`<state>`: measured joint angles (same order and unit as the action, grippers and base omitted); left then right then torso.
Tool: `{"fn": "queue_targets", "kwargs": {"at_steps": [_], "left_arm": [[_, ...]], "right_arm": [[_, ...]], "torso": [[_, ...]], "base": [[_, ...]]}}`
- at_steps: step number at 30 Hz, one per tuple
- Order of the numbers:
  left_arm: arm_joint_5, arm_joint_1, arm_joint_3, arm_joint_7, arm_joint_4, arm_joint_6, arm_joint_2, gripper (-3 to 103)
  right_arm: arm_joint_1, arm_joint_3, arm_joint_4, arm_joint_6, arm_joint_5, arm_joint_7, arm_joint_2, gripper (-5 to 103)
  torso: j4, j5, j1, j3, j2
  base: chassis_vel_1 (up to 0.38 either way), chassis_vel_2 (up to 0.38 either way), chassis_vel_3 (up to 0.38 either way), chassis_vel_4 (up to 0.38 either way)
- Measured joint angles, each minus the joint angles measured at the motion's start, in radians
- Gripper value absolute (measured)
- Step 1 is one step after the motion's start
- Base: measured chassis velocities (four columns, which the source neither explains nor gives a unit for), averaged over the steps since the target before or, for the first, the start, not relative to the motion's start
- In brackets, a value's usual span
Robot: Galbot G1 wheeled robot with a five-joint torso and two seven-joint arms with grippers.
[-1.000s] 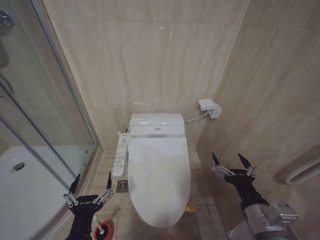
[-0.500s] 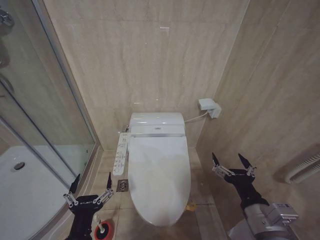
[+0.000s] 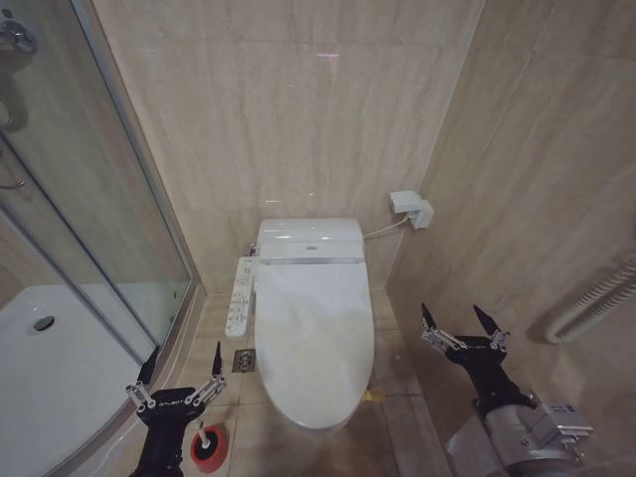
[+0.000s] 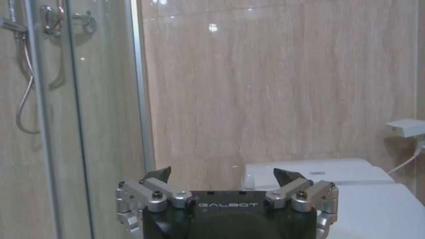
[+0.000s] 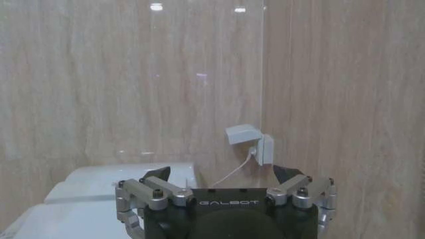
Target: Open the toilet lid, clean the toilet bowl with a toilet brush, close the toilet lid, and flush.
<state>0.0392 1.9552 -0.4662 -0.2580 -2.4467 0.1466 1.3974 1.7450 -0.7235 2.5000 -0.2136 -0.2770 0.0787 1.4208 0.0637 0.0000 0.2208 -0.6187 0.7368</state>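
Beige stone tiles point(image 3: 298, 109) cover the back wall and the right-hand wall. A glass shower door point(image 3: 89, 189) curves along the left, with a white shower tray point(image 3: 50, 368) behind it and a small round drain point(image 3: 43, 323) set in that tray. A chrome shower hose point(image 4: 27, 94) hangs behind the glass. On the right-hand wall a white socket box point(image 3: 411, 207) sits with a cable point(image 3: 378, 232) running from it. A square floor drain point(image 3: 243, 360) lies in the tiled floor. A ribbed white hose point(image 3: 591, 303) crosses the right wall.
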Motion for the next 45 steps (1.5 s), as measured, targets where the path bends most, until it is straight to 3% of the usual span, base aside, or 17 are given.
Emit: {"fn": "queue_targets", "kwargs": {"at_steps": [45], "left_arm": [[0.000, 0.000, 0.000, 0.000, 0.000, 0.000, 0.000, 100]], "right_arm": [[0.000, 0.000, 0.000, 0.000, 0.000, 0.000, 0.000, 100]], "torso": [[0.0001, 0.0002, -0.001, 0.000, 0.000]], "base": [[0.137, -0.142, -0.142, 0.144]]}}
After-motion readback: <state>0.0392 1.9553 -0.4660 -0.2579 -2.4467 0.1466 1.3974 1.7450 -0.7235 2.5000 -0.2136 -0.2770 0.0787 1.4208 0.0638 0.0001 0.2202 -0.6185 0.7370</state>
